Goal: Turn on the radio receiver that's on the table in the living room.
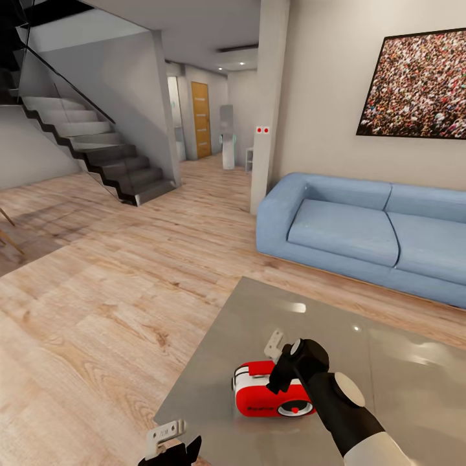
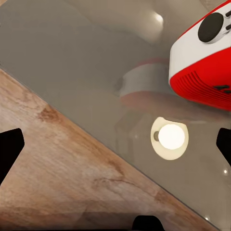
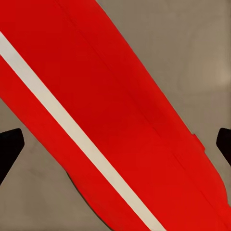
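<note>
- One radio receiver (image 1: 268,393), red with white trim, lay on the table (image 1: 388,362) near its front-left part, its round dial facing up toward me.
- My right gripper (image 1: 279,362) hung directly over the receiver's top; its fingers (image 3: 9,149) stood spread apart at either side of the red body (image 3: 120,120), gripping nothing.
- My left gripper (image 1: 169,446) sat low at the table's near edge, close to the receiver; its fingers (image 2: 9,149) stood open and empty above the glossy top and wood floor (image 1: 97,310).
- One long light-blue sofa (image 1: 362,233) stood beyond the table, under a framed crowd picture (image 1: 417,87).
- One staircase (image 1: 90,142) rose at the far left.
</note>
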